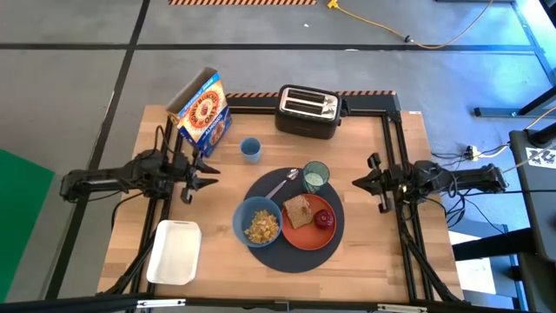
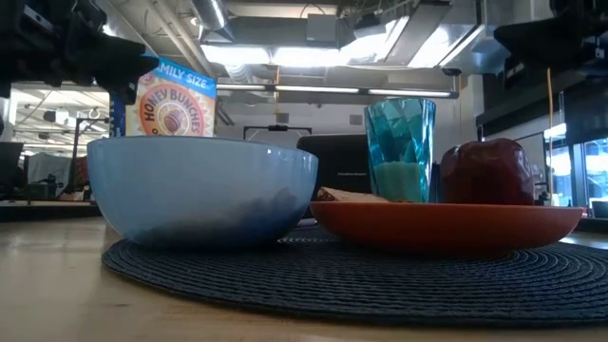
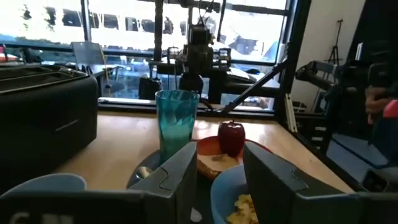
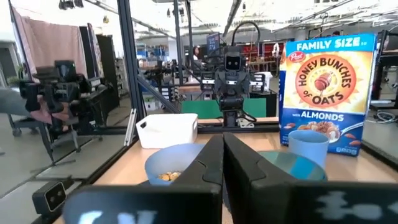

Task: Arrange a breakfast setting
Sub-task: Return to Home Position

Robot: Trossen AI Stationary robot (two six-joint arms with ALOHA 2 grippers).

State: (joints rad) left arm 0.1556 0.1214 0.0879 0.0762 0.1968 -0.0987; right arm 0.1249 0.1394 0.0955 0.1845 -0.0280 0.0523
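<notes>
Now left end effector (image 1: 209, 177) apart and empty, right end effector (image 1: 360, 183) together, likewise empty.

Blue bowl (image 1: 240, 223), orange plate (image 1: 309, 239), teal glass (image 1: 315, 176) on dark placemat (image 1: 291, 259); left pincer (image 1: 209, 177), right pincer (image 1: 358, 183) flank it.

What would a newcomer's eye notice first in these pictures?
The set breakfast on the dark placemat mid-table: a blue bowl of cereal beside an orange plate with toast and a red fruit. A bright cereal box stands by the left gripper; the right gripper waits opposite.
</notes>
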